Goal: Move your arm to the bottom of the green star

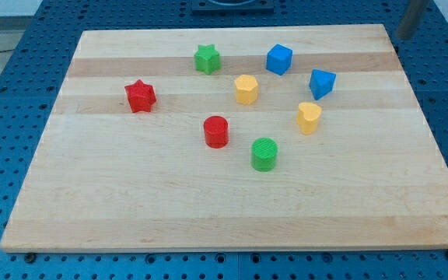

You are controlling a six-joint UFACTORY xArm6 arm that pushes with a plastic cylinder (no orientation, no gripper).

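Observation:
The green star [207,59] lies near the top of the wooden board, a little left of centre. My tip [401,36] shows at the view's top right, just beyond the board's top right corner, far to the right of the green star and touching no block. The blue cube [279,59] lies between the star and my tip. The yellow hexagon [246,89] sits below and to the right of the star.
A red star [140,96] lies at the left. A red cylinder [216,131] and a green cylinder [264,154] sit near the middle. A blue triangular block [322,83] and a yellow heart [309,117] lie at the right. The board [131,202] rests on a blue perforated table.

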